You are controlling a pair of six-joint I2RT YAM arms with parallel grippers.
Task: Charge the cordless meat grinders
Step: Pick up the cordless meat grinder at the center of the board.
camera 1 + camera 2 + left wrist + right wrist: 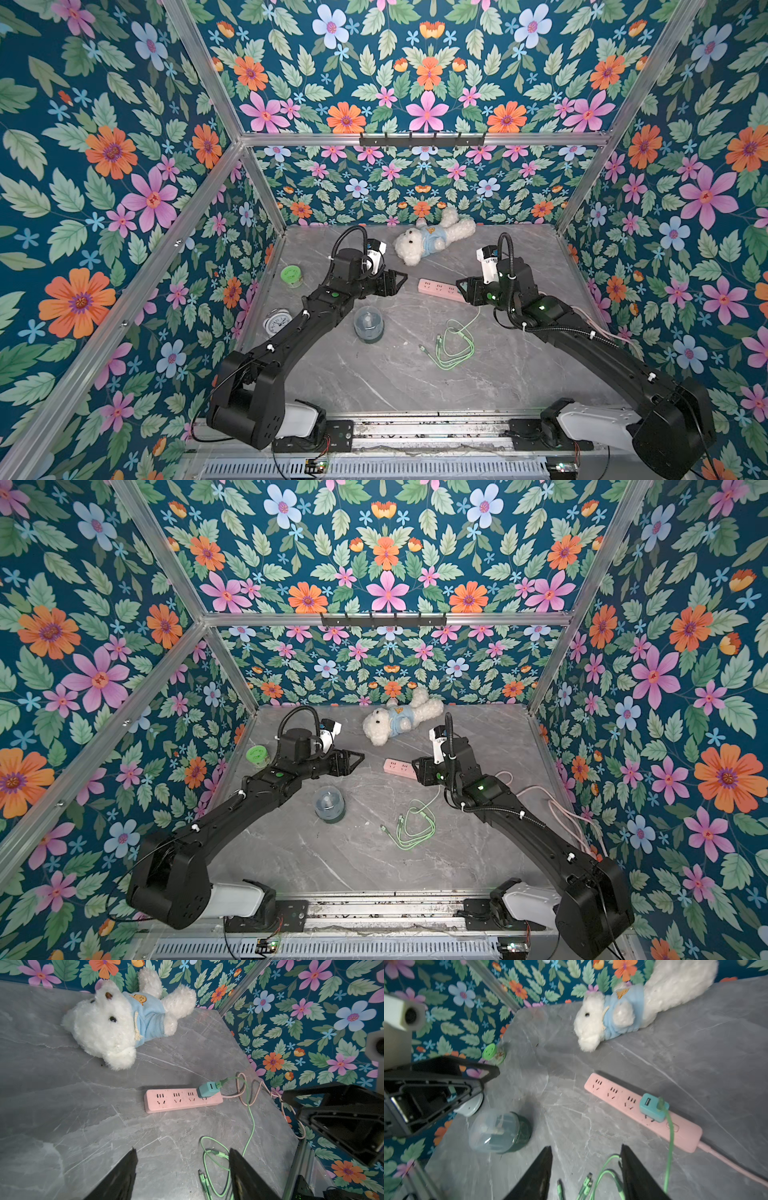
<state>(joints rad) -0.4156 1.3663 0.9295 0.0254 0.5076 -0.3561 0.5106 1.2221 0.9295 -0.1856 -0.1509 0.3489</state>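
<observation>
grinder (368, 325) stood upright on the worktop (374, 382) by my left forearm (299, 324), back from the left end effector (402, 277) and nearer it than the right end effector (460, 285); both were spread, empty.

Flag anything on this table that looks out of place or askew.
A white teddy bear lies on its side near the back wall, unrelated to charging. The green cable sprawls in a loose tangle, its plugs lying apart from the meat grinder.
</observation>
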